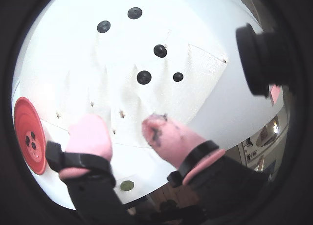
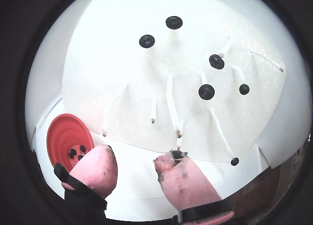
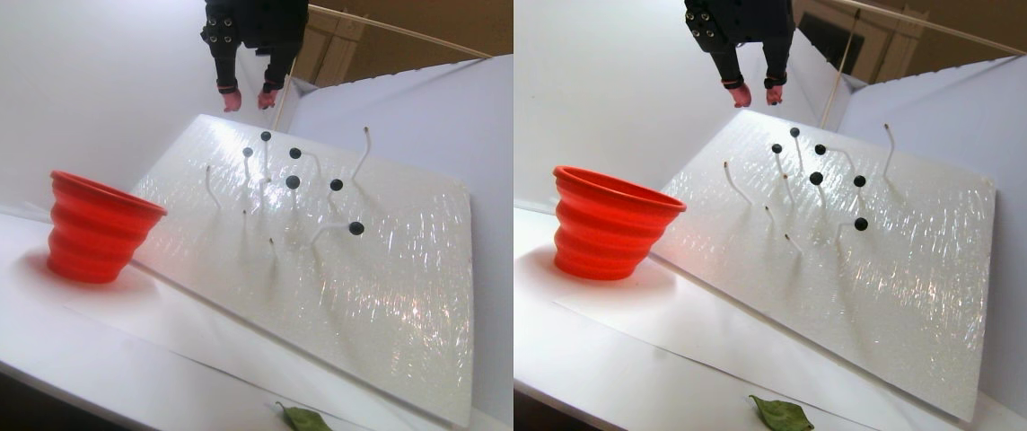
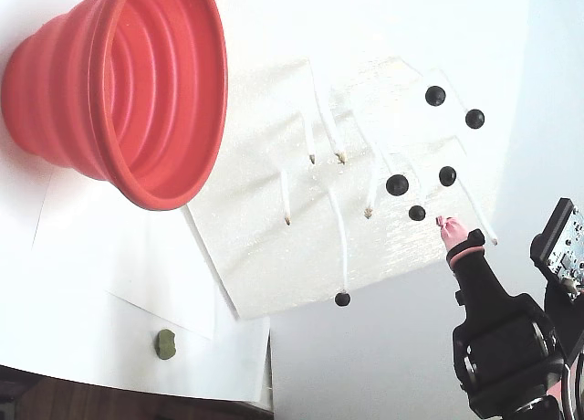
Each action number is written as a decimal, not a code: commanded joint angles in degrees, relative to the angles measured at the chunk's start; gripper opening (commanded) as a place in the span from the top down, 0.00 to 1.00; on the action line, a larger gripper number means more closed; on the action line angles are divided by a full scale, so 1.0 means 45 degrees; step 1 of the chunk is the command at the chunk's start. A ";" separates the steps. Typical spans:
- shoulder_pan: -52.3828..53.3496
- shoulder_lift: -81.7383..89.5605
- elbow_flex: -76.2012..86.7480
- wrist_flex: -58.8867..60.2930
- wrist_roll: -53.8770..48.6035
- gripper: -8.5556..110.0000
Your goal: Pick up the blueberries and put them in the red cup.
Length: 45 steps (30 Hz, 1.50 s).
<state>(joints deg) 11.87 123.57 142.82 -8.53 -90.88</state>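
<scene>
Several blueberries (image 1: 144, 77) (image 2: 206, 92) (image 3: 293, 182) (image 4: 397, 184) sit on thin white stems that rise from a tilted white glittery board (image 3: 370, 269). Three more lie inside the red cup (image 1: 29, 122) (image 2: 66, 129). That ridged red cup (image 3: 100, 224) (image 4: 137, 91) stands on the table beside the board's lower left corner. My gripper (image 1: 122, 124) (image 2: 137, 156) (image 3: 246, 97) is open above the board's edge, short of the berries. Nothing is between its pink fingertips (image 4: 447, 226). The right one is smudged dark.
A small green leaf (image 1: 127, 185) (image 3: 302, 418) (image 4: 165, 343) lies on the white table near its front edge. Bare stems (image 2: 171, 102) stick up from the board between the gripper and the berries. A black camera body (image 1: 257, 58) juts in at the right of a wrist view.
</scene>
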 commanded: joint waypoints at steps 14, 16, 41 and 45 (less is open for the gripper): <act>0.1133 -0.0352 -0.1680 -0.0469 -0.0137 0.80; 0.1211 -0.0664 -0.1895 -0.0645 -0.0195 0.80; 0.1875 -0.3613 -0.4160 -0.1621 -0.0371 0.79; 0.1953 -0.4102 -0.4648 -0.1621 -0.0371 0.79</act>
<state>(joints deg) 17.40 105.38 129.46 -14.24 -92.02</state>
